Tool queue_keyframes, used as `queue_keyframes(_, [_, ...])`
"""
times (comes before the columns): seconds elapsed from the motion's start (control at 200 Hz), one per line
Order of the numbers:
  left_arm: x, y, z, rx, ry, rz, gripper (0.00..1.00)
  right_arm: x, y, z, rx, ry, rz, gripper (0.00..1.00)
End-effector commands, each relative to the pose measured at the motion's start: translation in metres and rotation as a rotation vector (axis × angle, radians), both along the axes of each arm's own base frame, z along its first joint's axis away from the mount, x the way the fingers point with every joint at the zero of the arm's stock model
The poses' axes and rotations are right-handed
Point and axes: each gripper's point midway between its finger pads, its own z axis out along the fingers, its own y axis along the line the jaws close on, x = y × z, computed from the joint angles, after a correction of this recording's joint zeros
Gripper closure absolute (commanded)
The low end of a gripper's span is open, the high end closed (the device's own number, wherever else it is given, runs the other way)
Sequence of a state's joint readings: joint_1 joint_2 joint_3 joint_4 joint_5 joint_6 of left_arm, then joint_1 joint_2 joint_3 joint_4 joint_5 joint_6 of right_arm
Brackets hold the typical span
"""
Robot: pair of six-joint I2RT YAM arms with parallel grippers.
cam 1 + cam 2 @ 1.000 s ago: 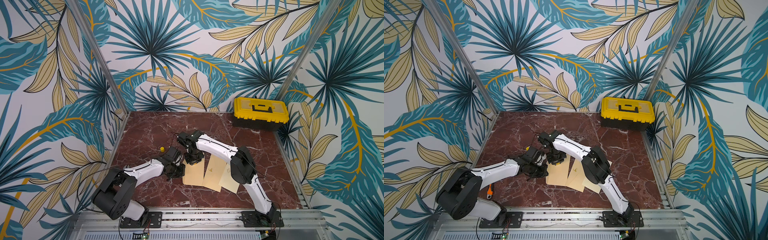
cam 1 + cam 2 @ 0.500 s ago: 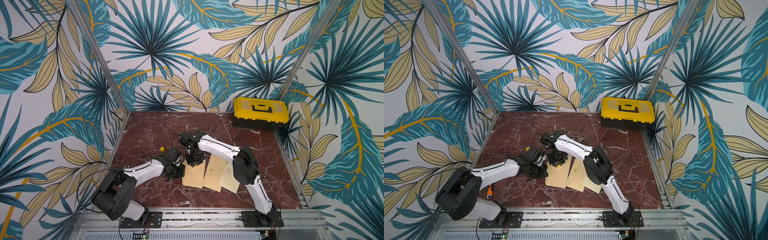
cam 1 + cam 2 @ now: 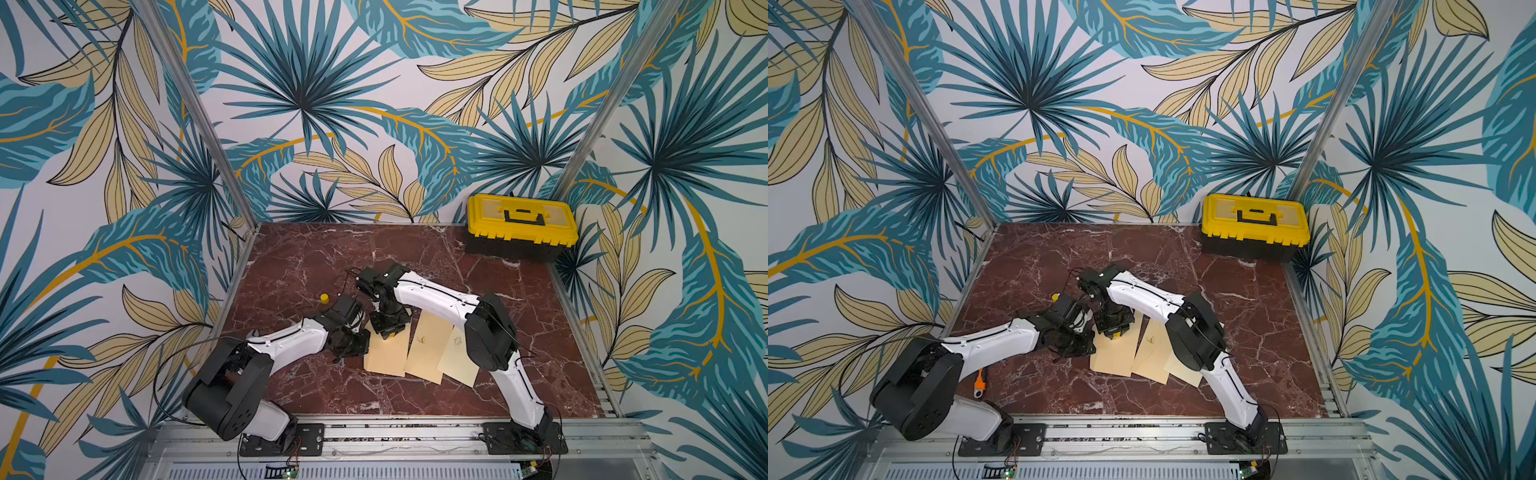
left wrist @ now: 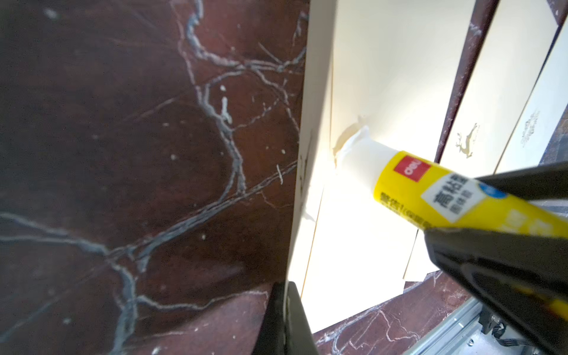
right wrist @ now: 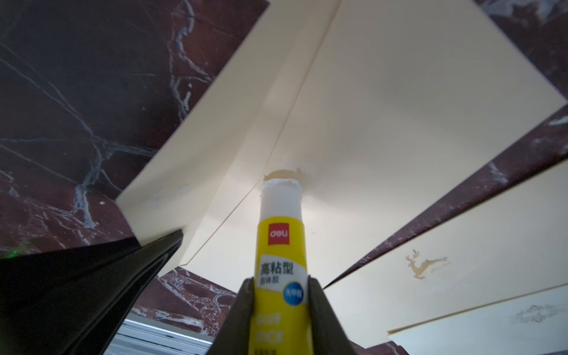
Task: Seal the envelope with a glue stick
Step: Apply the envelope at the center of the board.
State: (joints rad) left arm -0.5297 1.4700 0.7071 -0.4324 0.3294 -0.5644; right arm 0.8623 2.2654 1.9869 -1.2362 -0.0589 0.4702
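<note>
My right claw (image 5: 281,287) clamps the glue stick (image 5: 281,242) tip-down on the envelope (image 5: 399,107) (left claw (image 3: 362,336), nine o'clock, pinches its flap (image 5: 215,132)).

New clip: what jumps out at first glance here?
The yellow glue stick, clamped in the right gripper, presses its white tip onto the leftmost of three cream envelopes mid-table, while the left gripper pinches that envelope's flap. Next come the bright yellow toolbox in the far right corner and a small yellow cap on the marble table just beyond the left gripper.
</note>
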Motion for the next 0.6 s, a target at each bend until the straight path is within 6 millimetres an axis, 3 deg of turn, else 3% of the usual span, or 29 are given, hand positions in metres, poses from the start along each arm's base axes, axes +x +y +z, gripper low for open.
queue_keyframes(0.0, [0.001, 0.001, 0.006, 0.009, -0.024, -0.014, 1.0, 0.014, -0.012, -0.021, -0.102, -0.042, -0.006, 1.0])
queue_keyframes(0.135, [0.0, 0.003, 0.005, 0.014, -0.021, -0.014, 1.0, 0.026, -0.007, -0.029, -0.104, -0.068, -0.026, 1.0])
queue_keyframes(0.391, [0.001, 0.004, 0.007, 0.016, -0.026, -0.009, 1.0, 0.043, -0.007, -0.022, -0.091, -0.123, -0.042, 1.0])
queue_keyframes(0.491, [0.002, 0.005, 0.007, 0.021, -0.03, 0.0, 1.0, 0.041, -0.002, -0.012, -0.046, -0.113, -0.044, 1.0])
queue_keyframes(0.591, [0.003, 0.006, 0.008, 0.024, -0.033, 0.009, 1.0, 0.024, 0.001, -0.009, -0.009, -0.04, -0.035, 1.0])
